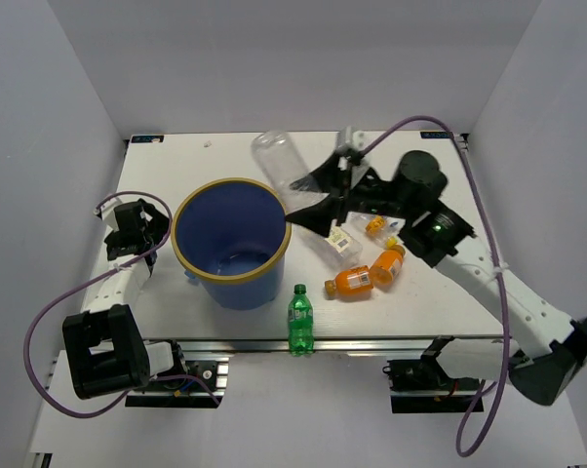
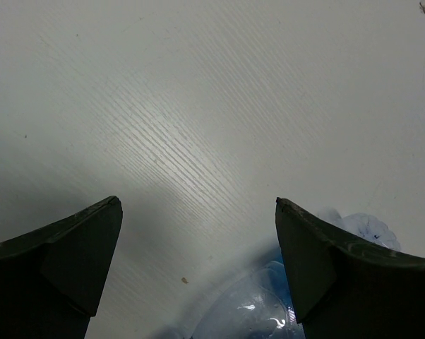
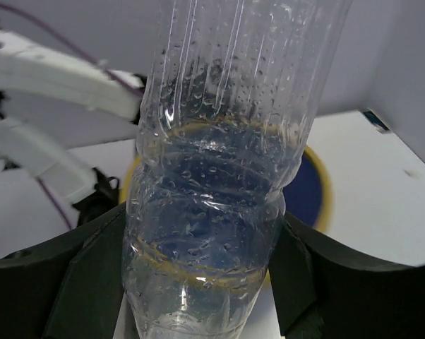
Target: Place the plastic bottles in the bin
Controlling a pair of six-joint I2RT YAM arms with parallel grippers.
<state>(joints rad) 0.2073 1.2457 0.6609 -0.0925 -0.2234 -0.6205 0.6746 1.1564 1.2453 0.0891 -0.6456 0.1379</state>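
The blue bin [image 1: 230, 239] with a tan rim stands left of centre. My right gripper [image 1: 311, 200] is shut on a clear bottle [image 1: 277, 156] and holds it tilted in the air just right of the bin's rim. In the right wrist view this bottle [image 3: 212, 176] fills the gap between the fingers [image 3: 92, 275], with the bin [image 3: 308, 187] behind it. A clear bottle with a yellowish label [image 1: 340, 240] and two orange bottles [image 1: 350, 281] [image 1: 387, 263] lie on the table right of the bin. A green bottle [image 1: 299, 317] lies at the front edge. My left gripper [image 1: 133, 222] is open and empty left of the bin.
The left wrist view shows bare white table [image 2: 198, 106] and a bluish translucent plastic shape [image 2: 262, 311] beside the right finger; I cannot tell what it is. White walls [image 1: 69, 117] enclose the table. A small orange object [image 1: 376, 225] lies under the right arm.
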